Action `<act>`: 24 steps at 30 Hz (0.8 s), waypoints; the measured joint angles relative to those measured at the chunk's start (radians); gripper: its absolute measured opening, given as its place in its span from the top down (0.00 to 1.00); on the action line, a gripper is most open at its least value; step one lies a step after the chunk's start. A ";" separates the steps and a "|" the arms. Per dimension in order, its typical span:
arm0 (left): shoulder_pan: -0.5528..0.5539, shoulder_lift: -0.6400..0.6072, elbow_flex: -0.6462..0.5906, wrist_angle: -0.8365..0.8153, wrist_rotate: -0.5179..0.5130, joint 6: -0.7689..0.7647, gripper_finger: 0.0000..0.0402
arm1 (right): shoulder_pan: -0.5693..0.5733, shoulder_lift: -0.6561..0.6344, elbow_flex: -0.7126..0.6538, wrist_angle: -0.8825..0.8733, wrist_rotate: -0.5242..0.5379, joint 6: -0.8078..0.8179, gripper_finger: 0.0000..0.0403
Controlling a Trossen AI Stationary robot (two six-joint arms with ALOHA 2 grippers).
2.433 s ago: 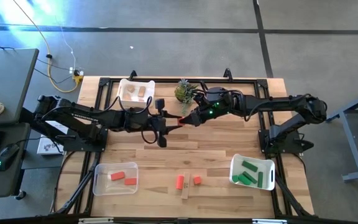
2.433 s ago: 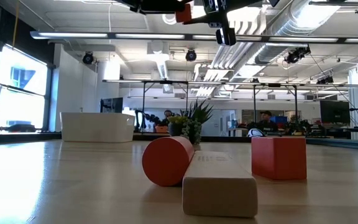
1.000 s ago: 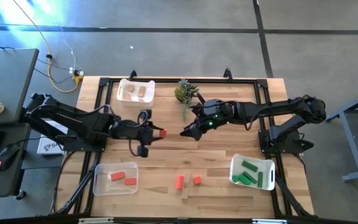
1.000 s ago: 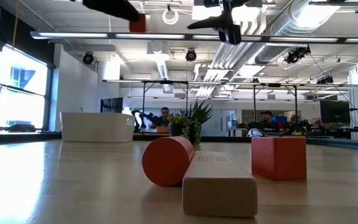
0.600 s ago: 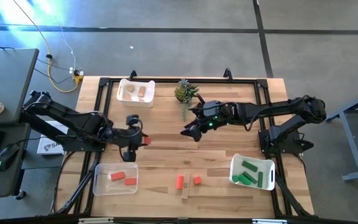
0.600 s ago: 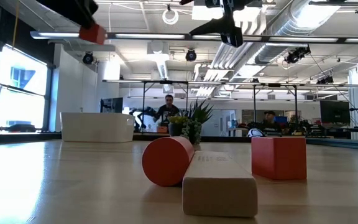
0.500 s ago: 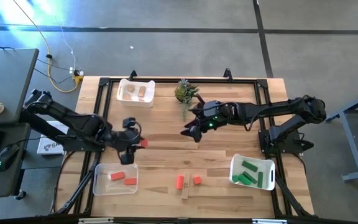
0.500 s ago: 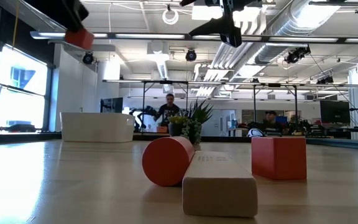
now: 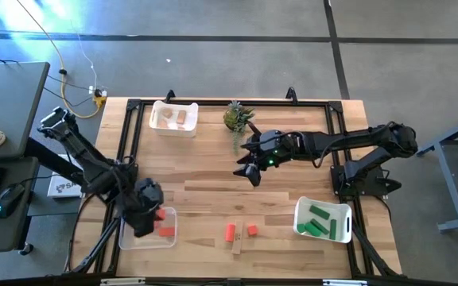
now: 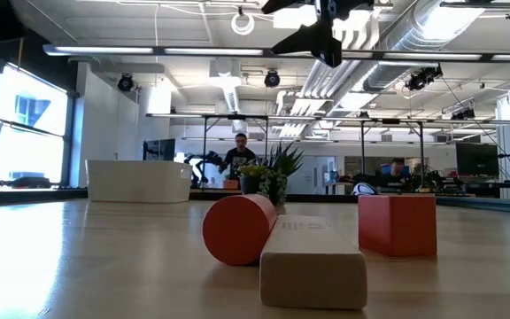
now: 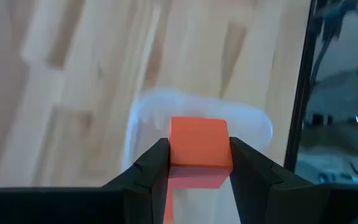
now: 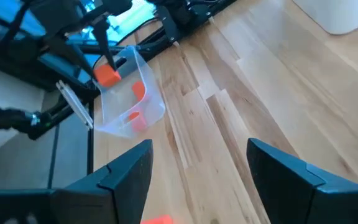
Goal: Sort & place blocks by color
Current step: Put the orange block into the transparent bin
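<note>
A red-orange cube (image 11: 197, 144) sits between the fingers of my left gripper (image 11: 197, 155), which hangs over the clear bin (image 9: 131, 236) at the table's near left. That bin holds two red-orange blocks (image 9: 165, 231). My right gripper (image 9: 249, 170) hovers open above the table's middle, holding nothing. Near the front edge lie a red-orange cylinder (image 9: 230, 232), a red-orange cube (image 9: 252, 229) and a tan bar (image 9: 237, 244), all resting on the tabletop. In the right wrist view the held cube (image 12: 109, 75) shows above the clear bin (image 12: 148, 102). My left gripper pinches the cube by two opposite sides (image 11: 175, 152) between its two fingers (image 11: 151, 171). The fingers slant downward from above. The cube is lifted clear and hangs over the clear bin's opening.
A white bin (image 9: 173, 117) with tan blocks stands at the far left, beside a small potted plant (image 9: 237, 117). Another white bin (image 9: 342, 225) with green blocks is at the near right. Bare wood lies between the bins.
My left gripper has carried the red-orange cube from the table's middle toward the near left, sinking a little and rolling its wrist, and now hangs over the clear bin. My right gripper has stayed in place and rolled slightly.
</note>
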 joint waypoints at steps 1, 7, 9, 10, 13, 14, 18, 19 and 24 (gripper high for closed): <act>-0.022 0.008 0.000 -0.011 0.008 -0.034 0.72 | 0.003 0.000 0.000 -0.001 -0.001 -0.012 0.39; -0.101 0.076 0.000 -0.056 0.026 -0.175 0.72 | 0.012 0.000 0.000 -0.005 -0.001 -0.050 0.39; -0.110 0.106 0.000 -0.056 0.041 -0.187 0.71 | 0.018 0.000 0.000 -0.009 -0.001 -0.050 0.39; -0.113 0.121 0.000 -0.056 0.044 -0.187 0.71 | 0.021 0.000 0.000 -0.013 0.000 -0.051 0.39; -0.115 0.162 0.000 -0.057 0.072 -0.187 0.68 | 0.035 0.000 0.000 -0.031 -0.001 -0.058 0.39; -0.115 0.172 0.000 -0.057 0.084 -0.188 0.67 | 0.040 0.000 0.000 -0.036 -0.001 -0.058 0.39; -0.111 0.215 0.000 -0.058 0.110 -0.208 0.63 | 0.062 0.000 0.000 -0.069 -0.001 -0.058 0.39; -0.110 0.222 0.000 -0.059 0.111 -0.211 0.62 | 0.068 0.000 0.000 -0.074 -0.001 -0.058 0.39; -0.095 0.230 0.000 -0.059 0.137 -0.220 0.56 | 0.097 0.000 0.000 -0.082 0.017 -0.055 0.39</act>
